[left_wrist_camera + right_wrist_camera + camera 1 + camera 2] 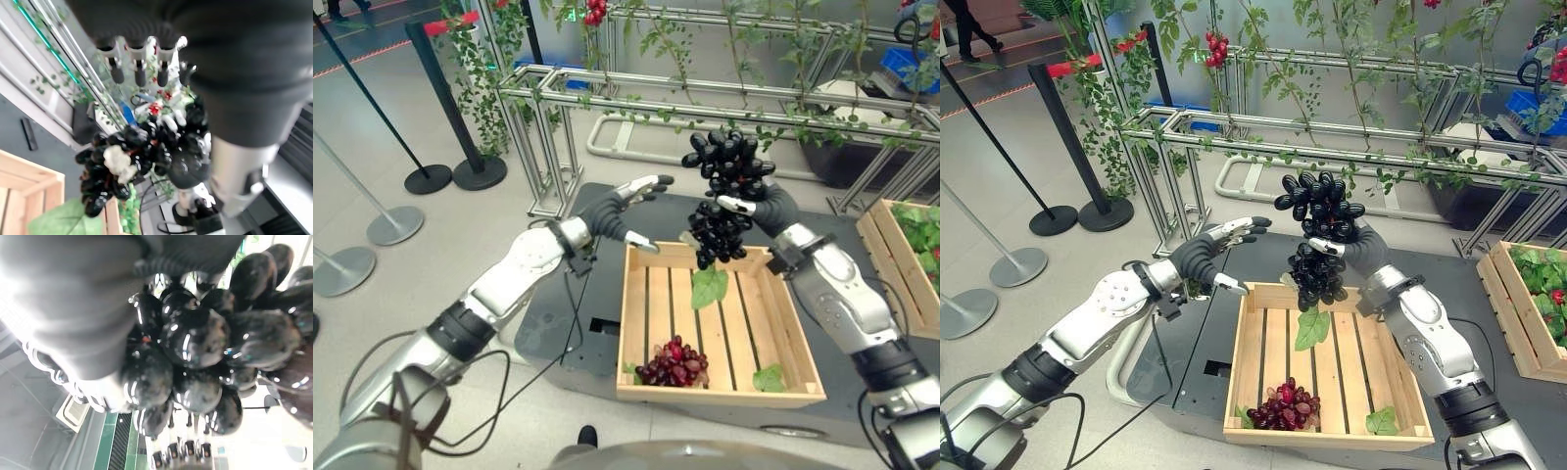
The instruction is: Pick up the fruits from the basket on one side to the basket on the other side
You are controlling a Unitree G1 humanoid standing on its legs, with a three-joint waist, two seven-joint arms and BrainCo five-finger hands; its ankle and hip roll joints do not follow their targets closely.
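A bunch of black grapes (724,181) hangs in the air over the far edge of a wooden crate (720,397), with a green leaf (709,287) dangling under it. My right hand (771,208) is shut on the bunch from the right side; up close the grapes (195,347) sit against its dark cover. My left hand (619,211) is open a short way left of the bunch, above the crate's far left corner, touching nothing. The same bunch (132,161) lies beyond that hand's straight fingers (139,73). A bunch of red grapes (674,364) lies in the crate near its front edge.
A second wooden crate (893,259) with leaves and red fruit stands at the right. A metal frame (705,93) hung with vines runs behind both crates. Barrier posts (396,225) stand on the floor at the left. A loose leaf (768,379) lies in the near crate.
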